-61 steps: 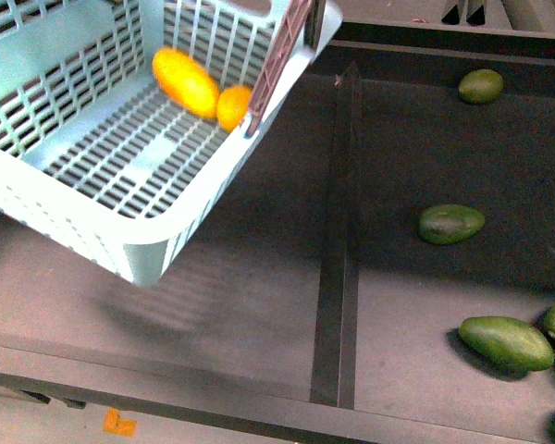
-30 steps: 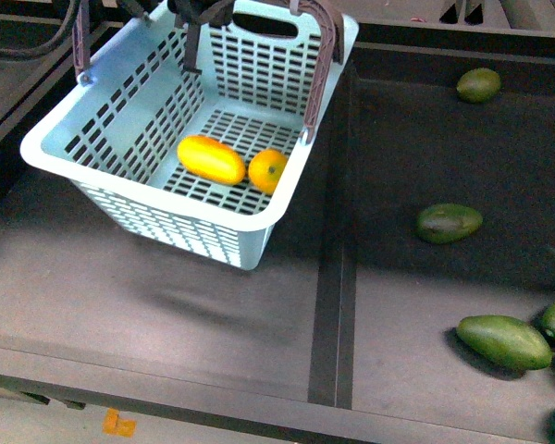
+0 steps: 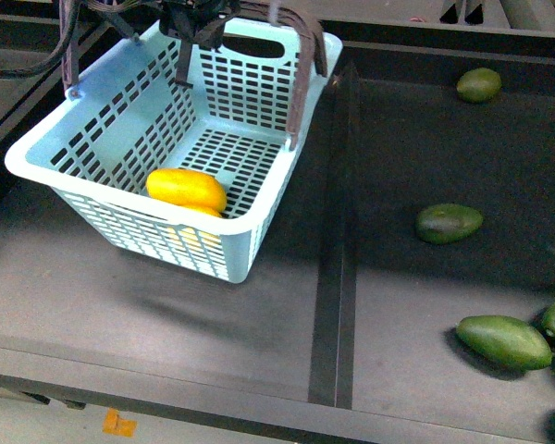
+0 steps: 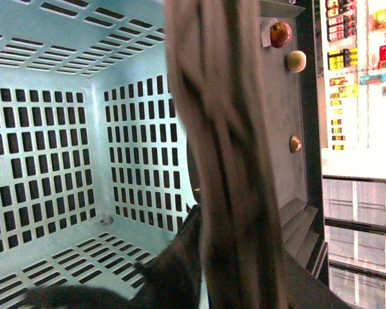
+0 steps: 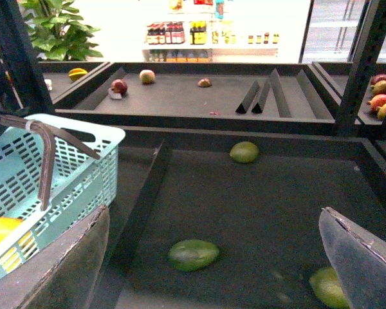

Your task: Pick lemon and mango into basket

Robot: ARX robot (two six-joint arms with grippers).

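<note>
Since half a second ago the basket [image 3: 120,148] has been swung left and tilted; mango [image 3: 187,188] and lemon [image 3: 196,213] have rolled to its near wall. Its handle [image 3: 301,74] is clamped by the left gripper [image 3: 196,20], while the right gripper [image 5: 212,257] is spread wide, empty. The basket should be levelled and set down slowly.

Turquoise basket [image 3: 92,139] tilted; mango [image 3: 187,188] at its near wall, lemon [image 3: 199,215] mostly hidden under mango

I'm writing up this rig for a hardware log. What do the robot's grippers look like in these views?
The right gripper shows two broad, flat, dark grey fingers with rounded edges. The left gripper looks like black angular hardware with dark cables beside it; in its own wrist view only a dark, blurred finger part shows. No markings are readable.
</note>
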